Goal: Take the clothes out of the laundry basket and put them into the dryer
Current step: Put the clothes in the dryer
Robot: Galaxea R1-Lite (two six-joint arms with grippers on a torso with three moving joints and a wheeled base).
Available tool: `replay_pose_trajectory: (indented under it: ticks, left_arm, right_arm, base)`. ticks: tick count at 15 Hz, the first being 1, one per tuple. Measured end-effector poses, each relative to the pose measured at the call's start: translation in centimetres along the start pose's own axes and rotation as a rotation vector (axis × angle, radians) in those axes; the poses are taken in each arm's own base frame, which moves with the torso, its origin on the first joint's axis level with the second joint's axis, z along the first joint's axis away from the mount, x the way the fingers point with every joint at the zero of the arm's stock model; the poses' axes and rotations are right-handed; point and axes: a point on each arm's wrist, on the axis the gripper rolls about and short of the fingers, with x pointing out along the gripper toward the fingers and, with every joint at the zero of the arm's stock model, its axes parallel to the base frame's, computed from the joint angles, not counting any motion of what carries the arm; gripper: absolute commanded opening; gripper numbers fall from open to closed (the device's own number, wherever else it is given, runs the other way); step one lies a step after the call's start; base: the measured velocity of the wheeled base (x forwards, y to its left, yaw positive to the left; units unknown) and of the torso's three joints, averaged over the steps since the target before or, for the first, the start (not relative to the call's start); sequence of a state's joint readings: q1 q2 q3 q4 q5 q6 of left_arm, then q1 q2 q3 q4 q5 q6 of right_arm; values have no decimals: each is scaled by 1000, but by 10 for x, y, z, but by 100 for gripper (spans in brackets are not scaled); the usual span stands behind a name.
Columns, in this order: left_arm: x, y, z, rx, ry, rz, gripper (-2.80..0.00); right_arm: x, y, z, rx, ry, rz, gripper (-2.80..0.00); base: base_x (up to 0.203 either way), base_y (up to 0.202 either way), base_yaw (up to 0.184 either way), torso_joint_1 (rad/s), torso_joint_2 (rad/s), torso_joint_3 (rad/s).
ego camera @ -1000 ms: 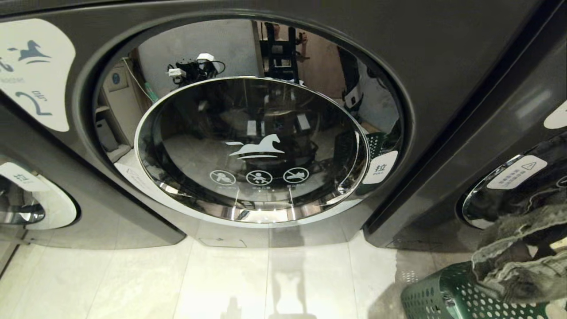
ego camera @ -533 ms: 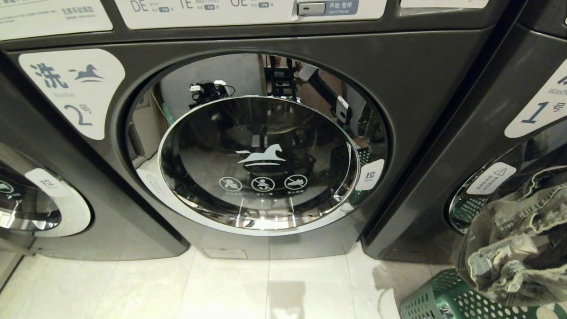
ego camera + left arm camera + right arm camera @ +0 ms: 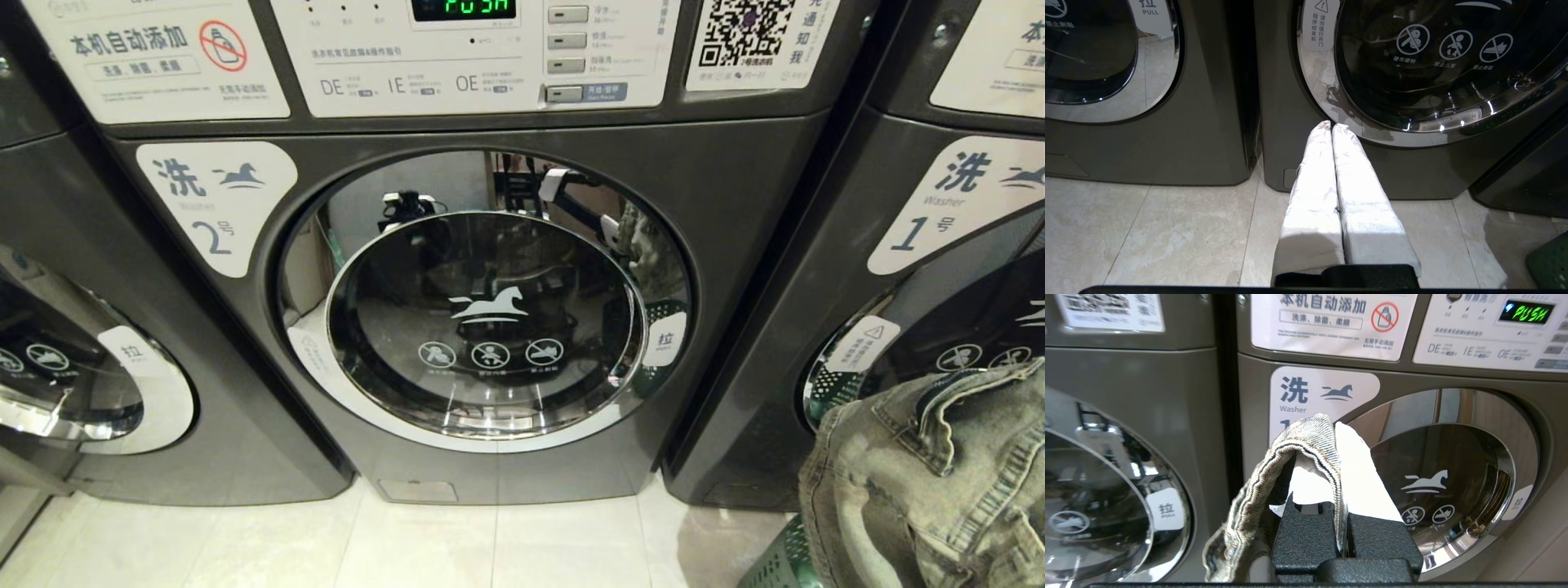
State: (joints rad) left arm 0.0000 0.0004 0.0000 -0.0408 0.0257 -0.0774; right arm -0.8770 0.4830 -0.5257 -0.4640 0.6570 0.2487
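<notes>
A faded denim garment (image 3: 922,482) hangs at the lower right of the head view, above the green laundry basket (image 3: 775,563), of which only a corner shows. In the right wrist view my right gripper (image 3: 1332,430) is shut on a fold of this denim garment (image 3: 1306,437), which drapes over one finger. The arm itself is hidden behind the cloth in the head view. Straight ahead stands a dark front-loading machine marked 2 (image 3: 216,196), its round glass door (image 3: 490,327) shut. My left gripper (image 3: 1332,126) is shut and empty, low over the floor before that machine.
A like machine marked 1 (image 3: 939,212) stands to the right, its door (image 3: 1437,490) shut and its display (image 3: 1529,312) lit green. A third machine (image 3: 73,367) is at the left. Pale floor tiles (image 3: 490,539) run before them. The basket's corner (image 3: 1549,265) shows by the right arm.
The head camera has tilted up, so the machines slid down the picture and the control panel came into view. The denim garment has risen higher above the basket.
</notes>
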Motion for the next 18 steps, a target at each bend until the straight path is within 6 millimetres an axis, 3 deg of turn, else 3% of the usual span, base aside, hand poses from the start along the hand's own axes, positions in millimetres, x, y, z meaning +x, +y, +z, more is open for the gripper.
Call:
replay_pose_trajectory:
  ticks: [6, 18]
  left_arm:
    - [0, 0, 0, 0, 0, 0, -280]
    - [0, 0, 0, -1, 0, 0, -280]
  right_arm:
    - [-4, 0, -15, 16, 40, 37, -280]
    - [-5, 0, -19, 10, 51, 49, -280]
  base:
    - [0, 0, 0, 10, -38, 168]
    - [0, 0, 0, 156, -439, -91]
